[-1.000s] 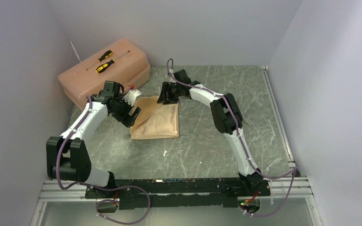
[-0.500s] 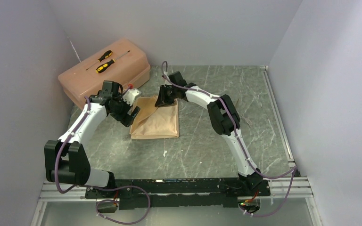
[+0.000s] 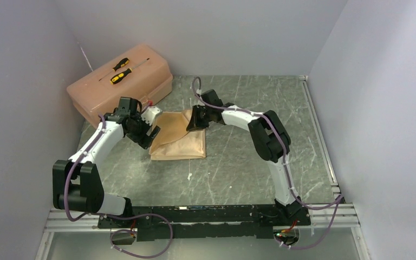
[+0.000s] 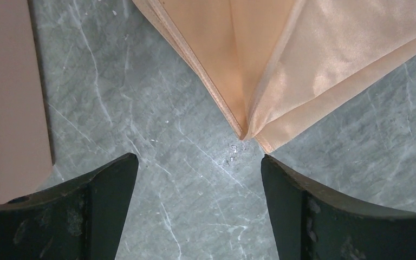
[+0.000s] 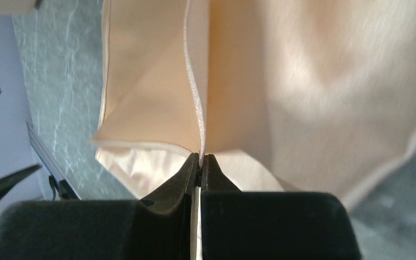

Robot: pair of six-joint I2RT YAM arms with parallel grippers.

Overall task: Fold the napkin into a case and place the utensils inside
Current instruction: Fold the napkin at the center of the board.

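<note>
The peach-tan satin napkin (image 3: 180,138) lies folded on the grey marbled table, with one flap raised at its far edge. My right gripper (image 3: 194,125) is shut on the hemmed edge of that flap, and the cloth (image 5: 238,81) hangs pinched between its closed fingertips (image 5: 201,158). My left gripper (image 3: 153,130) stands open at the napkin's left side, well above the table. Its fingers (image 4: 108,179) straddle bare table, and a folded corner of the napkin (image 4: 245,132) lies just beyond them, untouched. No utensils are in view.
A pink plastic toolbox (image 3: 120,81) stands at the back left with two yellow-and-black screwdrivers (image 3: 120,70) on its lid; its side (image 4: 8,97) is close to my left gripper. Grey walls enclose the table on three sides.
My right gripper has closed on the napkin's far edge and drawn it a little toward the front right, raising a flap. My left gripper has stayed open and barely moved.
</note>
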